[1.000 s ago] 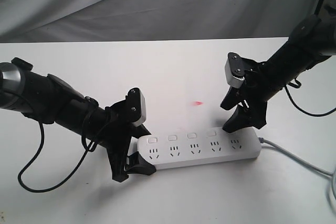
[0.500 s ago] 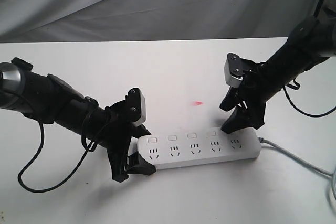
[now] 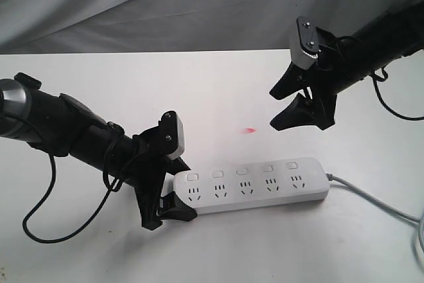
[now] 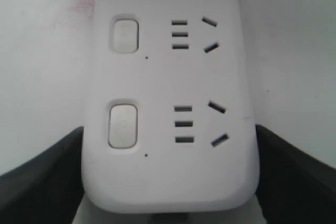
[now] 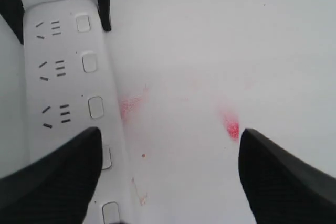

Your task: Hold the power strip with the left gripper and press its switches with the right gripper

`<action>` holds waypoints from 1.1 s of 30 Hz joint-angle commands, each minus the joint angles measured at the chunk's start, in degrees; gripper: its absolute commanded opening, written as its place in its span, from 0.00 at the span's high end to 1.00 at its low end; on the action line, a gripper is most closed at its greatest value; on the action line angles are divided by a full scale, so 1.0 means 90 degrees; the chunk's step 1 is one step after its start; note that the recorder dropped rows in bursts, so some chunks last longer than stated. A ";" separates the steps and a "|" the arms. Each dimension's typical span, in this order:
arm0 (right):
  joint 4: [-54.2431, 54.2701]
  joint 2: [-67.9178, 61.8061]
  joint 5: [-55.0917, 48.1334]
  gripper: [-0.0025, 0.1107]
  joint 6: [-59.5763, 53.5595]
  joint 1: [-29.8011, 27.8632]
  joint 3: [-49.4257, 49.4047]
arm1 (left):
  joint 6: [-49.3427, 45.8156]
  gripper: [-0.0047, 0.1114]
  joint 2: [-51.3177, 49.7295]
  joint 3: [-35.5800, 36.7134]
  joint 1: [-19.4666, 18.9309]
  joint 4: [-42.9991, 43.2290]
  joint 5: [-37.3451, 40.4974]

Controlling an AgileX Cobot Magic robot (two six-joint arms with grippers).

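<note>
Over at the left of the exterior view, a thick black arm (image 3: 66,134) reaches in low across the white table (image 3: 218,84), and the left gripper (image 3: 177,190), a black two-fingered claw with a small dark grey block at its wrist, is clamped on the left end of the long white plastic power strip (image 3: 265,187). One finger sits behind the rounded end and one in front, and the left wrist view confirms it: black fingers (image 4: 37,179) press in on both long sides of the bar. The power strip lies flat in the lower middle of the frame, running left to right at a slight tilt, with five three-pin sockets along it. Above them runs the row of switches (image 3: 242,171), five small white rounded-square buttons, one per socket, and nothing is touching any of them. Just beyond the strip, near the middle of the frame, there is a small red smudge (image 3: 250,130) on the tabletop. Moving to the upper right, the right gripper (image 3: 273,109), a black claw with a small grey block at its wrist, hangs in the air well clear of the strip. Its jaws are spread wide with nothing between them, and its wrist view looks down past both fingers (image 5: 286,179) onto bare table and the smudge. At the far right, a grey cord (image 3: 371,198) trails from the strip's right end towards the frame's edge. Behind it all hangs a rumpled grey cloth (image 3: 199,4).
</note>
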State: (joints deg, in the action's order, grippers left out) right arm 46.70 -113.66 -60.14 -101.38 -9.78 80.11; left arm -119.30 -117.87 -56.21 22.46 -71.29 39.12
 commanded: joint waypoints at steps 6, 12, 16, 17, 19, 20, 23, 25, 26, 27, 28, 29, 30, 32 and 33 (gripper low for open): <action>0.0798 0.0080 -0.0037 0.39 -0.0015 -0.0041 -0.0034 | 0.0035 0.96 0.0026 -0.0008 0.0039 -0.0018 -0.0057; 0.0887 0.0080 -0.0062 0.59 -0.0030 -0.0041 -0.0034 | 0.0052 0.96 0.0026 -0.0008 0.0039 -0.0018 -0.0057; 0.1014 0.0080 -0.0159 0.77 0.0088 -0.0041 -0.0034 | 0.0052 0.96 0.0026 -0.0008 0.0039 -0.0018 -0.0057; 0.1014 0.0080 -0.0260 0.80 0.0107 -0.0041 -0.0034 | 0.0052 0.96 0.0026 -0.0008 0.0039 -0.0018 -0.0057; 0.1014 0.0080 -0.0466 0.88 0.0107 -0.0041 -0.0034 | 0.0037 0.96 0.0026 -0.0008 0.0039 -0.0018 -0.0057; 0.1014 0.0105 -0.0532 0.91 0.0107 -0.0041 -0.0034 | 0.0037 0.96 0.0026 -0.0008 0.0039 -0.0018 -0.0057; 0.1014 0.0236 -0.0764 0.98 0.0107 -0.0041 -0.0034 | 0.0037 0.96 0.0026 -0.0008 0.0039 -0.0018 -0.0057; 0.1014 0.0354 -0.1028 0.98 0.0093 -0.0041 -0.0034 | 0.0037 0.96 0.0026 -0.0008 0.0039 -0.0018 -0.0057; 0.1037 0.0419 -0.1091 0.98 0.0093 -0.0041 -0.0034 | 0.0037 0.96 0.0026 -0.0008 0.0039 -0.0018 -0.0057; 0.1095 0.0485 -0.1091 0.98 0.0093 -0.0041 -0.0034 | 0.0037 0.96 0.0026 -0.0008 0.0039 -0.0018 -0.0057; 0.1137 0.0541 -0.1091 0.98 0.0145 -0.0041 -0.0034 | 0.0037 0.96 0.0026 -0.0008 0.0039 -0.0018 -0.0057; 0.1153 0.0601 -0.1091 0.98 0.0276 -0.0041 -0.0034 | 0.0037 0.96 0.0026 -0.0008 0.0039 -0.0018 -0.0057; 0.1153 0.0648 -0.1091 0.98 0.0411 -0.0041 -0.0034 | 0.0037 0.96 0.0026 -0.0008 0.0039 -0.0018 -0.0057; 0.1084 0.0735 -0.1091 0.98 0.0668 -0.0041 -0.0034 | 0.0053 0.96 0.0026 -0.0008 0.0039 -0.0018 -0.0057; 0.1037 0.0765 -0.1091 0.98 0.0808 -0.0041 -0.0034 | 0.0053 0.96 0.0026 -0.0008 0.0039 -0.0018 -0.0057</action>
State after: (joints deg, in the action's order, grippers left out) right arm 56.06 -108.13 -69.32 -97.21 -9.78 80.11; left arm -119.30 -117.87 -56.21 22.46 -71.29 39.12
